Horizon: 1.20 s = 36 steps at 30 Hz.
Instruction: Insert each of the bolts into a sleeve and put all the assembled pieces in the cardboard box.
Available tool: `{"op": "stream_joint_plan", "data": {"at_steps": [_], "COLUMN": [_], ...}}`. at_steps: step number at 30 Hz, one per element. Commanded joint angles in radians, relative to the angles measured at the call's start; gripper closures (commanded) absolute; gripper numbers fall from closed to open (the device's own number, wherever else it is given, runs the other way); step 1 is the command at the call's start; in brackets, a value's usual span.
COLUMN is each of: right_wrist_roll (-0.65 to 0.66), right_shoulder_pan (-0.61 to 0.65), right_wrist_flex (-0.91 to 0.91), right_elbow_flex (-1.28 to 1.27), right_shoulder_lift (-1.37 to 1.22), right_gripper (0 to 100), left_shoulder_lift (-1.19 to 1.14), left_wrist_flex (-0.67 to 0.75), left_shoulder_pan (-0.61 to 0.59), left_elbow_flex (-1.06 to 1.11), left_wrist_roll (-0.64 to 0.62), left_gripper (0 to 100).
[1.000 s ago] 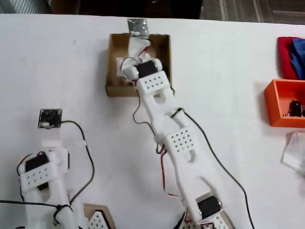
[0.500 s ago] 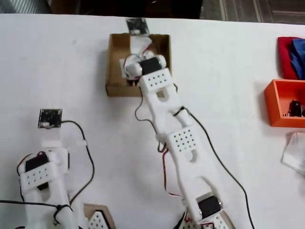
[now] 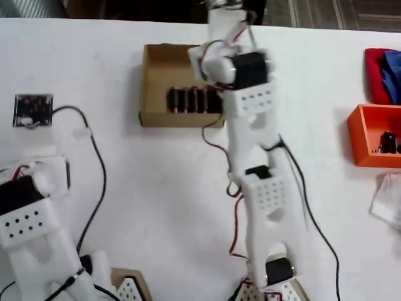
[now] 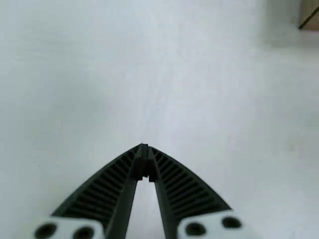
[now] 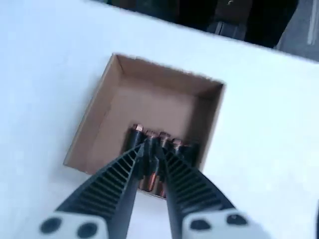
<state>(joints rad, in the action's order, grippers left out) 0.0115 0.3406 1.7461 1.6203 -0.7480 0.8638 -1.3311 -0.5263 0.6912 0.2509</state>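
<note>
The cardboard box (image 3: 160,70) sits at the table's far middle. Several dark sleeves with copper-headed bolts (image 3: 193,100) lie side by side against its near wall. My right arm (image 3: 250,94) is raised over the box's right side. In the right wrist view my right gripper (image 5: 149,147) is shut and empty, hovering above the assembled pieces (image 5: 176,145) in the box (image 5: 149,104). My left arm (image 3: 28,213) is at the near left of the table. Its gripper (image 4: 143,149) is shut with nothing in it, over bare white table, with a box corner (image 4: 310,17) far off.
An orange bin (image 3: 369,119) with a dark item stands at the right edge. A red and blue cloth (image 3: 383,70) lies behind it and a white crumpled sheet (image 3: 388,200) in front. A tan piece (image 3: 128,282) edges each arm base. Cables trail from both arms.
My right arm has lifted out of the box and swung right, uncovering the row of pieces inside. My left arm has shifted left and risen.
</note>
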Motion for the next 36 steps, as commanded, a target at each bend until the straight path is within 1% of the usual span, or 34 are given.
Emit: {"op": "stream_joint_plan", "data": {"at_steps": [1, 4, 6, 8, 11, 14, 17, 21, 25, 30, 33, 36], "right_wrist_roll": [0.008, 0.008, 0.009, 0.009, 0.011, 0.011, 0.009, 0.009, 0.006, 0.005, 0.002, 0.008], "right_shoulder_pan": [-0.09, -0.153, -0.202, -0.243, -0.286, -0.289, -0.288, -0.295, -0.288, -0.28, -0.225, -0.16], "right_wrist_flex": [0.024, 0.027, 0.027, 0.027, 0.027, 0.024, -0.002, -0.058, -0.085, -0.193, -0.255, -0.306], "right_elbow_flex": [0.031, 0.028, 0.005, -0.081, -0.345, -0.724, -1.066, -1.389, -1.574, -1.743, -1.867, -2.035], "right_shoulder_lift": [0.179, 0.309, 0.42, 0.553, 0.759, 0.951, 1.084, 1.214, 1.326, 1.455, 1.518, 1.573], "right_gripper": [97.8, 97.8, 97.8, 97.8, 97.8, 97.8, 97.8, 97.8, 97.8, 97.8, 97.8, 97.8], "left_shoulder_lift": [0.018, 0.018, 0.018, 0.018, 0.018, 0.018, 0.018, 0.018, 0.018, 0.018, 0.018, 0.018], "left_wrist_flex": [-0.032, -0.061, -0.106, -0.164, -0.247, -0.292, -0.31, -0.351, -0.376, -0.379, -0.393, -0.388], "left_shoulder_pan": [0.124, 0.23, 0.275, 0.299, 0.307, 0.305, 0.305, 0.308, 0.305, 0.305, 0.304, 0.305], "left_elbow_flex": [-0.096, -0.137, -0.193, -0.271, -0.412, -0.493, -0.481, -0.469, -0.473, -0.466, -0.4, -0.272], "left_wrist_roll": [-0.091, -0.1, -0.1, -0.1, -0.095, -0.094, -0.094, -0.098, -0.094, -0.094, -0.094, -0.095], "left_gripper": [97, 97, 97, 97, 97, 97, 97, 97, 97, 97, 97, 97]}}
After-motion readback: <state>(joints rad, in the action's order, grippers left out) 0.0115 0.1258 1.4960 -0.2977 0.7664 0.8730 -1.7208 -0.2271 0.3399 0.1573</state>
